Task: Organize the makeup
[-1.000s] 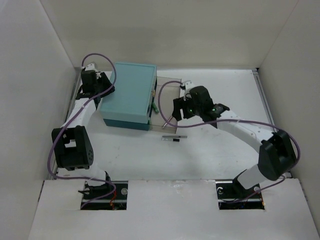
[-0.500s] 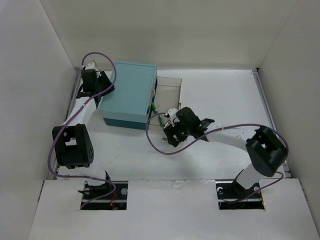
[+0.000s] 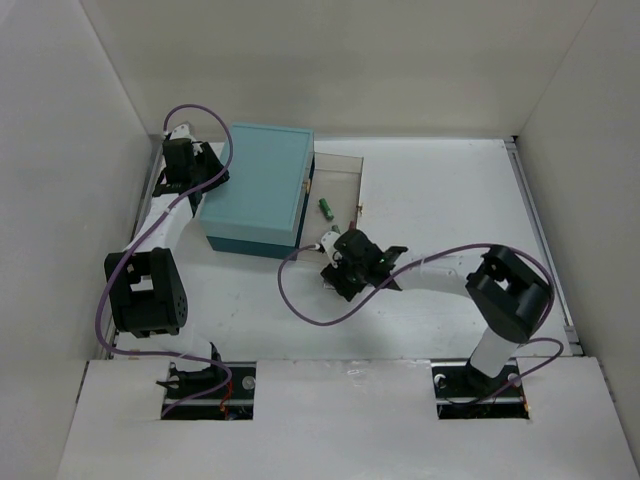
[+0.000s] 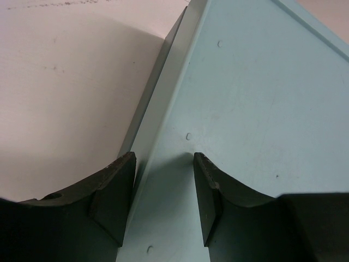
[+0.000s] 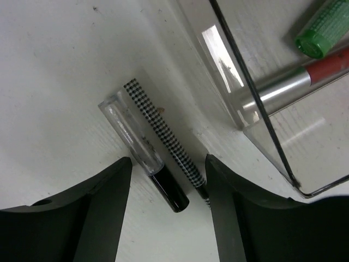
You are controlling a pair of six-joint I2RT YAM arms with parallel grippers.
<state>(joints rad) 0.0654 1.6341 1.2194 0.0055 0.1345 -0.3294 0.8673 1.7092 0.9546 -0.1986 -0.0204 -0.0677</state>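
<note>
My right gripper is open and low over the table, just in front of the clear tray. Between its fingers lie a clear-capped black pencil and a thin checkered pencil, side by side and untouched. In the tray's near corner lie a green stick and a silver and red pencil. My left gripper is open and straddles the left top edge of the teal box. The sponge, tube and packet are not in view.
The teal box stands at the back left, with the clear tray against its right side. White walls close in the table on the left, back and right. A purple cable loops over the table left of the right arm.
My right gripper has moved from above the tray forward and down to the two pencils on the table. Its jaws were wider open a second ago and held nothing. The left arm has not moved.
</note>
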